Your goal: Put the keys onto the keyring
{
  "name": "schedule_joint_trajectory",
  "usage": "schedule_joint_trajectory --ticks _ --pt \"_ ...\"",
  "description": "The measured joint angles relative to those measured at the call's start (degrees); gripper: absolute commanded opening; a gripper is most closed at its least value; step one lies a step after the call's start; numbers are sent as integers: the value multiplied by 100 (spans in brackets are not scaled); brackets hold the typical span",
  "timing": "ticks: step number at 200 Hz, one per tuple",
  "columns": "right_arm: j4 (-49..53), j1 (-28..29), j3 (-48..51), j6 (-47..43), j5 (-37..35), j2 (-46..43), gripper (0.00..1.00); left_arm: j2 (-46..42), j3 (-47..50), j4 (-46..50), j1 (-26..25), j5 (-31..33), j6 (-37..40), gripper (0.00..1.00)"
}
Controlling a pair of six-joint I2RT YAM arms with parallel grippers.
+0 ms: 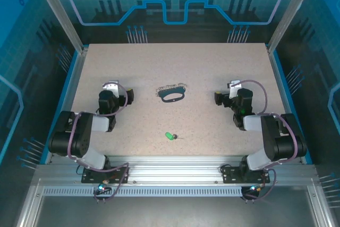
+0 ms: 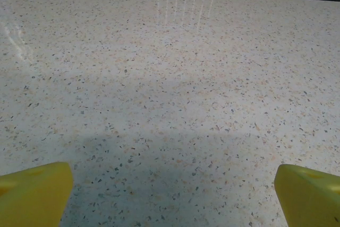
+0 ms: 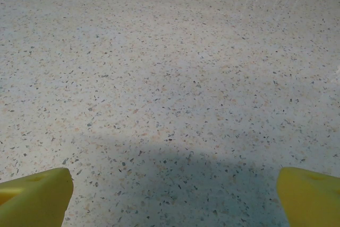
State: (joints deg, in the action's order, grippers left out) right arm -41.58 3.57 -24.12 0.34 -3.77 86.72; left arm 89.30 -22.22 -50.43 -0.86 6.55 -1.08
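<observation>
Green-headed key (image 1: 169, 135) lies loose on the speckled bench (image 1: 212, 67), near its front and well apart from the dark keyring (image 1: 173, 97) with its beaded chain (image 1: 169, 86). Nothing is threaded yet. The left end effector (image 1: 127, 95) and right end effector (image 1: 220, 98) both gape wide, empty.

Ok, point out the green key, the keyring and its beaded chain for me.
green key (image 1: 169, 136), top external view, on its green plastic head.
keyring (image 1: 173, 100), top external view, on the loop's near band.
beaded chain (image 1: 171, 87), top external view, mid-chain.
</observation>
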Motion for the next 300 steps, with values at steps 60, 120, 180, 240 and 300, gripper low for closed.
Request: schedule_joint_trajectory --ticks 60,120,180,240,300 --pt "0 0 0 0 0 0 100 0 0 0 2 0 -2 99" --pt "0 0 0 0 0 0 100 0 0 0 2 0 -2 99" --pt "0 0 0 0 0 0 100 0 0 0 2 0 0 99" --pt "0 -17 0 0 76 0 100 0 0 0 0 0 -2 99" --pt "129 -107 -37 7 238 -31 100 -92 7 42 2 -146 17 99"
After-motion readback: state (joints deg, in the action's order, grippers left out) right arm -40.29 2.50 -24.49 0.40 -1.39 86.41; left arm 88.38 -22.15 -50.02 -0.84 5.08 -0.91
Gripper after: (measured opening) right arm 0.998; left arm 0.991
